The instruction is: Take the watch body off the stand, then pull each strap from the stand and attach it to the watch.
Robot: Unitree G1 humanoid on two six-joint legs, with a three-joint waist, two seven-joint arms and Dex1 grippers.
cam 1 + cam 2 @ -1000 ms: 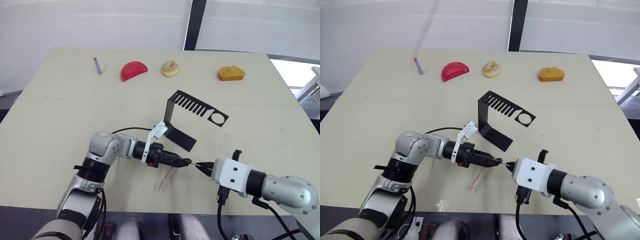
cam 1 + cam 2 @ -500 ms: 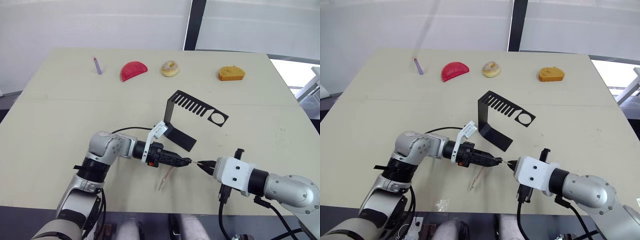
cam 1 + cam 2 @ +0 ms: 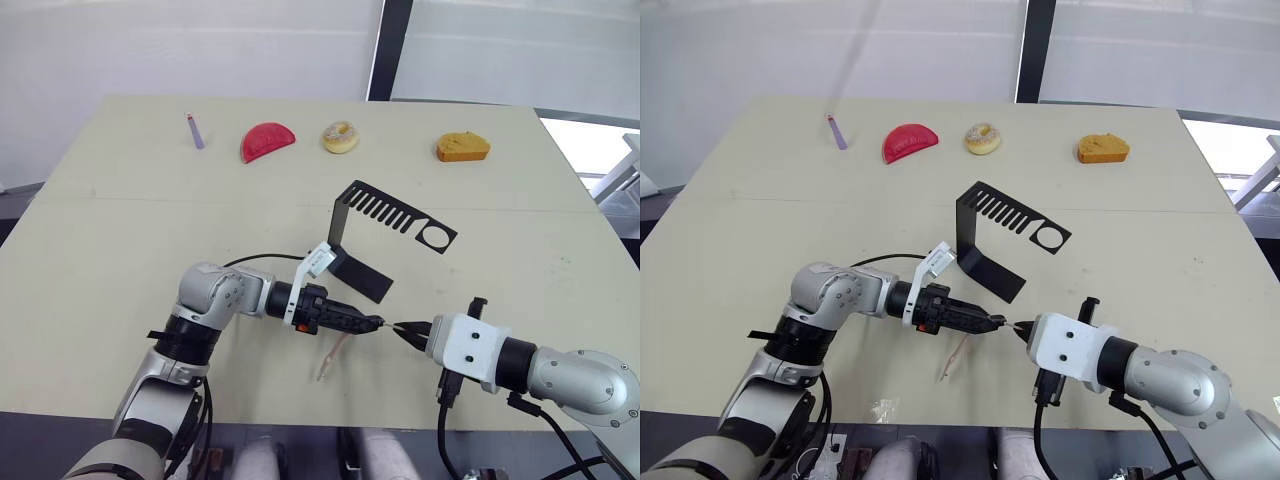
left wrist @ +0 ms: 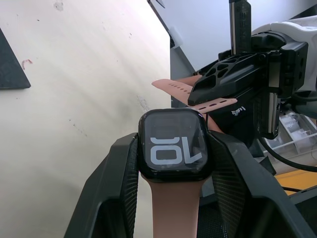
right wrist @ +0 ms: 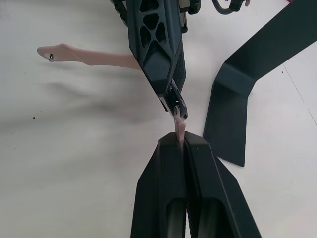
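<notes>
While clamped on the small black rounded-square watch body (image 4: pixel 173 144), left gripper (image 3: pixel 372 324) met right gripper (image 5: pixel 184 141), pinching thin pale pink strap (image 5: pixel 179 126) at 3 o'clock.

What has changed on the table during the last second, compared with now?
The right gripper backed off slightly toward the robot's right, still shut on the second strap at the watch body. The left gripper stays shut on the watch body, first strap hanging. The stand has not moved.
</notes>
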